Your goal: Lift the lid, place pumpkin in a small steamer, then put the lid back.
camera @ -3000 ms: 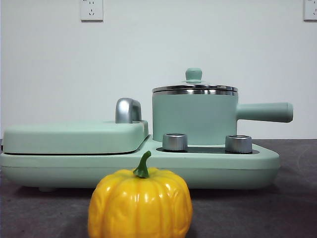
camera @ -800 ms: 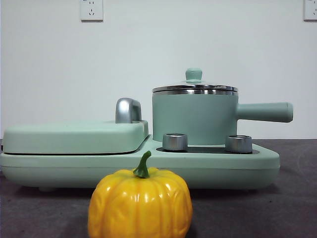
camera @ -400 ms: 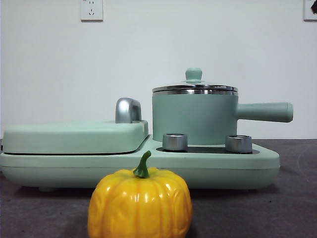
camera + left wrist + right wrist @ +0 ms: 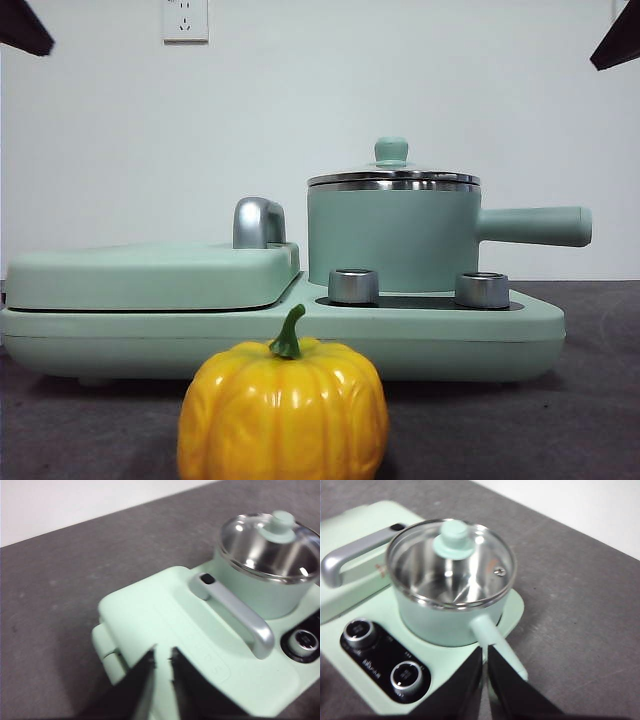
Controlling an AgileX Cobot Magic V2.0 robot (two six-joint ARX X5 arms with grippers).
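The yellow-orange pumpkin (image 4: 283,410) with a green stem stands on the dark table close to the front camera. Behind it, on the right half of the cooker, sits the small steamer (image 4: 390,240) (image 4: 440,622), its long handle (image 4: 535,226) (image 4: 496,642) pointing right. The glass lid (image 4: 392,179) (image 4: 451,562) (image 4: 270,545) rests on the steamer, and the pot looks empty through it. My right gripper (image 4: 485,652) hovers shut above the steamer's handle. Also shut, my left gripper (image 4: 162,654) hangs over the flat mint-green cover (image 4: 165,615). The pumpkin is out of both wrist views.
The mint-green cooker base (image 4: 430,330) carries the flat cover (image 4: 150,275) with a chrome handle (image 4: 258,222) (image 4: 235,612) on the left and two steel dials (image 4: 353,286) (image 4: 482,290) in front of the steamer. A black arm tip (image 4: 22,25) (image 4: 618,40) shows at each top corner.
Black arm tips have come into the front view's two top corners. The pumpkin, steamer and lid have not moved.
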